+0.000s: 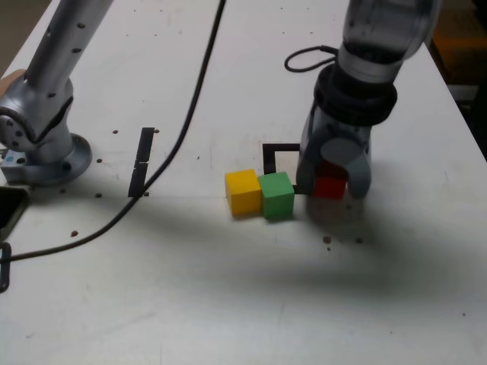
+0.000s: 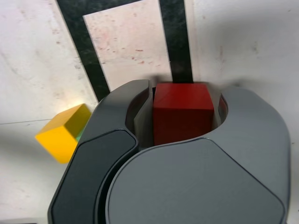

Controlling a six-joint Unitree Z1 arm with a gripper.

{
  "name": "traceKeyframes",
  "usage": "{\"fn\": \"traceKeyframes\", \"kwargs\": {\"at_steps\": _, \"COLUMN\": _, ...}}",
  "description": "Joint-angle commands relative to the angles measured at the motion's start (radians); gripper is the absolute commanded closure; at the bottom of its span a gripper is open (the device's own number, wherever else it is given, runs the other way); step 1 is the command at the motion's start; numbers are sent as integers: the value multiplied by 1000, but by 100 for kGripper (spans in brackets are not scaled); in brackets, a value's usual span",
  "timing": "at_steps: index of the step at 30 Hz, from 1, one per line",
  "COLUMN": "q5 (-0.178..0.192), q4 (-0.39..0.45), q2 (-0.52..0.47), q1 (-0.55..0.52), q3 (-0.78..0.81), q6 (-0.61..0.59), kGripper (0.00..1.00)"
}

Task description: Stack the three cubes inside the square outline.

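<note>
Taking 12 o'clock as the top of the exterior view, the gripper [image 1: 332,187] is reaching down to the table [image 1: 228,304] and is closing its two fingers around the red cube [image 1: 329,184]. In the wrist view the cube is sitting squarely between the fingers, one on either side of it — the tool is gripping it. Whether the cube's underside is touching the table, I cannot tell.

The square outline [image 1: 269,158] is lying on the table, with the gripper hiding part of it in the exterior view. From the outline's visible white middle, the red cube is showing toward 4 o'clock. In the wrist view it is overlapping the black tape, so how much of it is lying inside the frame is hard to tell.

The green cube [image 1: 277,198] is sitting toward 7 o'clock from the outline, right by its near edge, and the yellow cube [image 1: 243,193] is resting against it on its 9 o'clock side. Both are standing directly on the table — neither is being stacked. In the wrist view, a finger is hiding nearly all of the green cube.

Farther off, toward 9 to 10 o'clock from the yellow cube, short black tape strips [image 1: 142,156] are lying, and a dark cable [image 1: 185,125] is crossing the exterior view.
</note>
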Motion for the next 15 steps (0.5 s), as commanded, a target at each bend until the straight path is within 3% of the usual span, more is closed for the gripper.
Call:
{"fn": "traceKeyframes", "kwargs": {"at_steps": 1, "q5": 1, "q4": 9, "q2": -13, "q1": -2, "q3": 2, "q6": 2, "kGripper": 89}}
{"fn": "traceKeyframes", "kwargs": {"at_steps": 9, "q5": 38, "q4": 49, "q2": -79, "q1": 34, "q3": 44, "q6": -1, "kGripper": 89}}
{"fn": "traceKeyframes", "kwargs": {"at_steps": 15, "q5": 45, "q4": 33, "q2": -105, "q1": 77, "q3": 113, "q6": -1, "kGripper": 89}}
